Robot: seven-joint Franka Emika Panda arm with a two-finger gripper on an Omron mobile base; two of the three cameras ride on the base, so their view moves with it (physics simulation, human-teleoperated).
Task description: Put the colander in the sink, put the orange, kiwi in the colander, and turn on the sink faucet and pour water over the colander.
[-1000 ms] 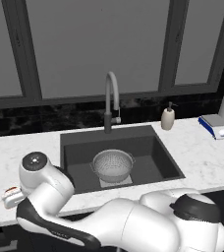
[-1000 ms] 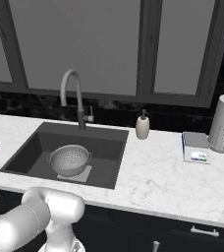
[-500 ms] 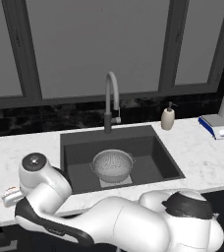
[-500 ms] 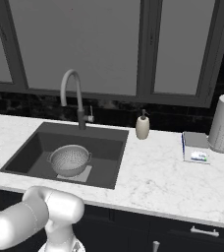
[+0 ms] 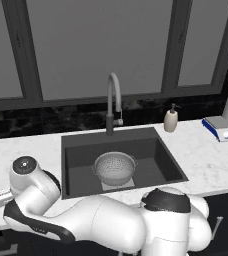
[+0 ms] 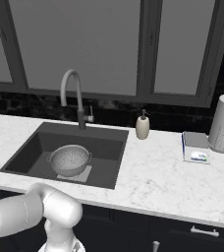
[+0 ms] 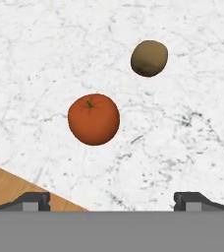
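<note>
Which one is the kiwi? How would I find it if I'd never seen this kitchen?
Start at the white marble counter that the hand view looks down on. Two small fruits lie on it, apart from each other. The kiwi is the oval olive-brown one, smaller and duller than the round orange with a green stem.

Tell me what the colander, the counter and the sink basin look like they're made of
The colander looks like silver-grey metal with a dull sheen, its wall pierced with small holes. The counter looks like polished white marble, going by its grey veining; it could be an imitation. The sink basin is matte dark grey, perhaps composite or coated metal; its look leaves that open.
</note>
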